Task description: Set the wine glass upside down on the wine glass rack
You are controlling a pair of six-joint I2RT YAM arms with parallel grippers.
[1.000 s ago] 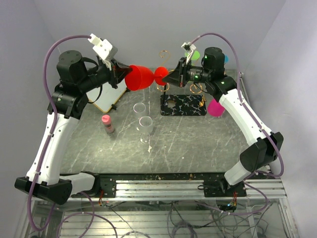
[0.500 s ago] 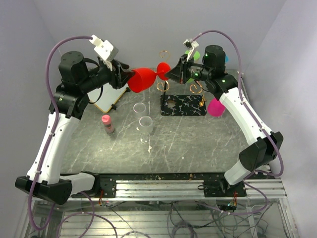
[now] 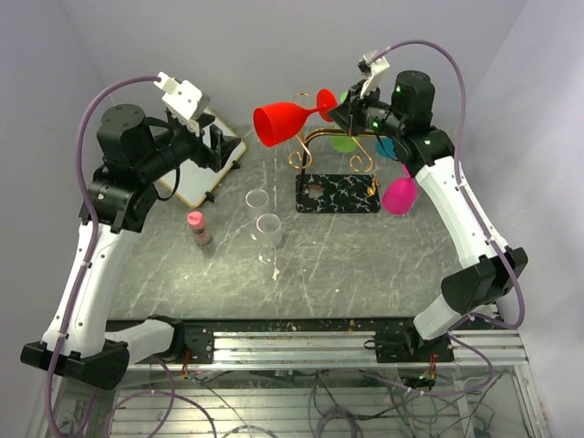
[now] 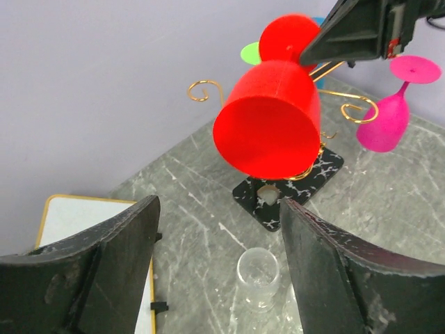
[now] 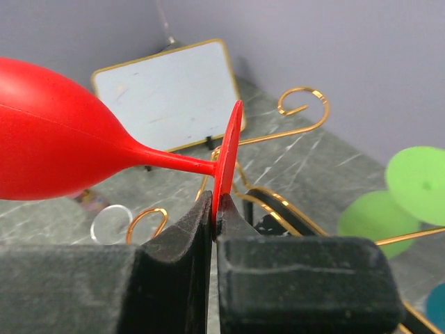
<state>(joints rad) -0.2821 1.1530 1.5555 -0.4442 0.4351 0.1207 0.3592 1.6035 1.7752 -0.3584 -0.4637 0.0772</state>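
Note:
The red wine glass (image 3: 281, 122) hangs in the air on its side, bowl to the left, above the left end of the wine glass rack (image 3: 338, 194). My right gripper (image 3: 337, 110) is shut on the rim of its round foot (image 5: 228, 156), and my right gripper (image 5: 214, 202) has the stem running out to the left. To the left of the bowl, apart from it, my left gripper (image 3: 219, 146) stands open. From the left wrist, the bowl's open mouth (image 4: 268, 129) faces my left gripper (image 4: 217, 203), which has nothing between its fingers.
A pink glass (image 3: 398, 195), a green one (image 3: 344, 141) and a blue one (image 3: 388, 146) hang on the rack's gold arms (image 5: 302, 111). A white gold-edged board (image 3: 196, 182) stands at the back left. Two clear tumblers (image 3: 257, 201) (image 3: 269, 228) and a pink bottle (image 3: 198, 228) stand mid-table.
My left gripper has opened, let go of the red bowl and drawn back to the left. My right gripper has lifted the glass up and to the right by its foot.

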